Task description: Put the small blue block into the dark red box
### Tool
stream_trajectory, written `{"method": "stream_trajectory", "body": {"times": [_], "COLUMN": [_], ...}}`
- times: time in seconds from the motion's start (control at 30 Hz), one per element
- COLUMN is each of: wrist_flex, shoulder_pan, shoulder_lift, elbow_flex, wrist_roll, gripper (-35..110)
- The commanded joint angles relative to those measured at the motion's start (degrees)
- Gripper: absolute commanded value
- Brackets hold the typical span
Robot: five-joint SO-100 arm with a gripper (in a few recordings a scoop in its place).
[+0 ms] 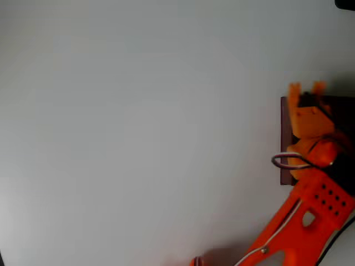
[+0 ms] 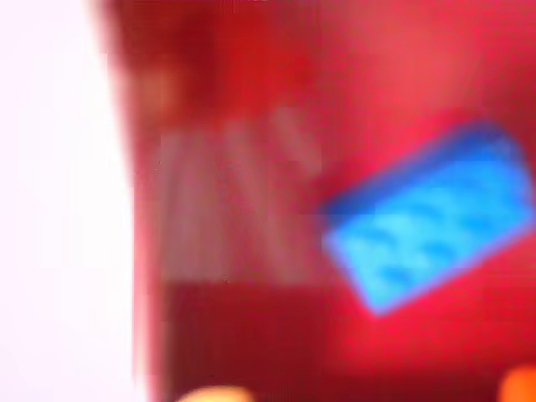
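Observation:
In the overhead view my orange gripper hangs over the dark red box at the right edge, its two fingertips spread apart near the box's far wall. The arm covers most of the box's dark interior. The blurred wrist view looks straight down into the box. There the small blue block lies tilted on the red floor at centre right, free of the fingers. Two orange fingertips peek in at the bottom edge, far apart. The gripper is open, holding nothing.
A white table spreads left of the box. A grey cable loop sticks out from the arm over the box's left wall. A dark object sits at the top right corner.

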Motion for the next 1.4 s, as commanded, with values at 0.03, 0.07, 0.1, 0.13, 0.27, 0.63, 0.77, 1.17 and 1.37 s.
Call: {"method": "stream_trajectory", "body": {"times": [0.03, 0.07, 0.1, 0.13, 0.27, 0.63, 0.77, 1.17, 1.37], "wrist_flex": [-0.44, -1.49, -2.37, -2.90, -5.80, -11.25, -8.96, -2.64, -1.85], "shoulder_pan": [-9.40, -11.95, -14.24, -16.44, -26.72, -45.88, -47.46, -50.10, -51.24], "shoulder_lift": [16.44, 20.30, 24.08, 27.86, 41.48, 79.28, 96.50, 104.68, 104.68], "elbow_flex": [9.49, 12.57, 15.73, 18.90, 30.15, 56.95, 68.55, 83.14, 84.55], "wrist_roll": [-10.37, -11.07, -11.51, -11.69, -16.70, -37.62, -38.41, -39.55, -38.50], "gripper": [6, 5, 2, 0, 0, 0, 0, 0, 0]}}
